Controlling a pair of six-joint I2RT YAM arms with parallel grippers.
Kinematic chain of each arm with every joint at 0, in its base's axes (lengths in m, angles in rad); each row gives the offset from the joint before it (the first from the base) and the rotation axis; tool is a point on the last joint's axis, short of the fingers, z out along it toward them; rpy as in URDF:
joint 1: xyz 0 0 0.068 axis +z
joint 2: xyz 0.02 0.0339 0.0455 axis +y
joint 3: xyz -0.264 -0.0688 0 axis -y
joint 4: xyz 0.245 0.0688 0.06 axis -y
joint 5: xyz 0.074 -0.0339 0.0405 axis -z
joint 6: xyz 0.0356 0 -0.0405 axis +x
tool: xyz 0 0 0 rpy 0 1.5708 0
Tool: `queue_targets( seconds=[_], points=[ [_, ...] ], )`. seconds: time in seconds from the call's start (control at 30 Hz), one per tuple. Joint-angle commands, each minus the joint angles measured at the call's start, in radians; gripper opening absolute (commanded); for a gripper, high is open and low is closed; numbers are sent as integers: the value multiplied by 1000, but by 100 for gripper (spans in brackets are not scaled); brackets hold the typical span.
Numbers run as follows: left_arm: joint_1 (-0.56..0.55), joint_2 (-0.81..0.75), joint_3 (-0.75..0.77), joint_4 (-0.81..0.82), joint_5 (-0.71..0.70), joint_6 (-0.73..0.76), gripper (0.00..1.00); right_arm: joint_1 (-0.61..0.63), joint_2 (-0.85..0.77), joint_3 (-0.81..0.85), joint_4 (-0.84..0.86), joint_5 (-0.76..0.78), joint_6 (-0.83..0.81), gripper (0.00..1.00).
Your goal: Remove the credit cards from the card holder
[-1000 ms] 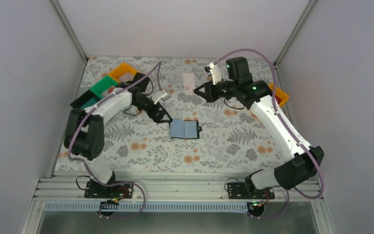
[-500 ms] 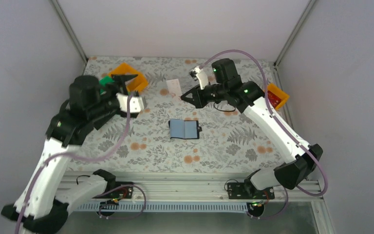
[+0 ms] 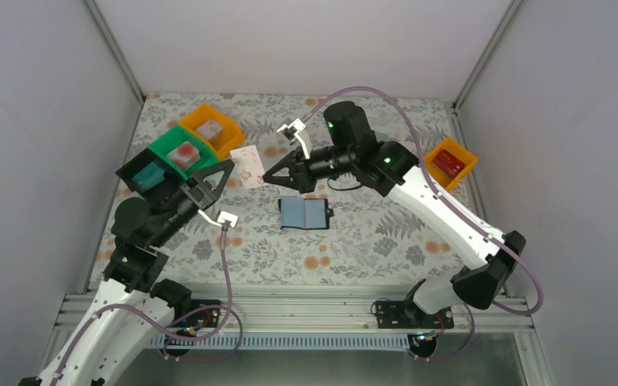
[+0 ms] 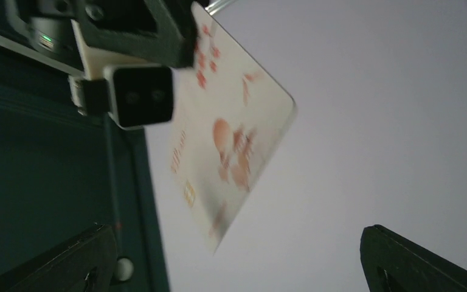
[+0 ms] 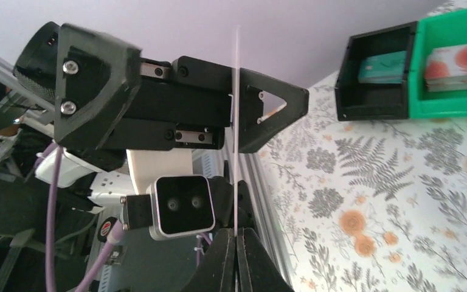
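Observation:
The card holder (image 3: 304, 213) lies open on the flowered table, its grey-blue inside facing up, and neither gripper touches it. My right gripper (image 3: 267, 177) (image 5: 237, 234) hangs left of and above it, shut on one end of a white credit card (image 3: 247, 167) (image 5: 237, 121) with orange flowers. That card (image 4: 225, 134) points at my left gripper (image 3: 227, 173) (image 4: 234, 231). The left jaws stand wide open around the card's free end without touching it.
A black bin (image 3: 133, 173) with a teal flat thing, a green bin (image 3: 165, 143) and an orange bin (image 3: 227, 137) stand in a row at the back left. Another orange bin (image 3: 468, 161) at the right edge holds a red flat thing. Grey walls close in three sides.
The right arm carried the card leftward and higher. The left arm left the card holder, swung up and back, and now faces the card from the near left, uncovering the bins.

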Motion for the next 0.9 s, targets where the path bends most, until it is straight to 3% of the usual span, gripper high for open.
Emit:
queue_targets(
  seconds=[0.0,0.13,0.53,0.63,0.67,0.77,0.83,0.87],
  points=[
    [-1,-29,-23,110,88,529,100,49,61,78,42,-51,13,4],
    [-1,-42,-32,54,93,532,88,60,94,112,41,-43,5,4],
    [-1,-82,-59,14,87,539,3,62,126,147,-25,-45,-53,4],
    [-1,-85,-54,-16,53,523,2,61,98,139,-21,-7,-62,4],
    [-1,-85,-49,-30,30,505,2,58,86,135,-21,29,-60,12],
    [-1,-46,-9,-110,-128,440,2,27,44,109,-35,163,-48,51],
    [-1,36,51,-155,-292,326,2,-22,-7,64,-24,252,-28,68],
    [0,91,102,-201,-409,253,2,-44,-33,40,-17,298,-17,71]
  ],
)
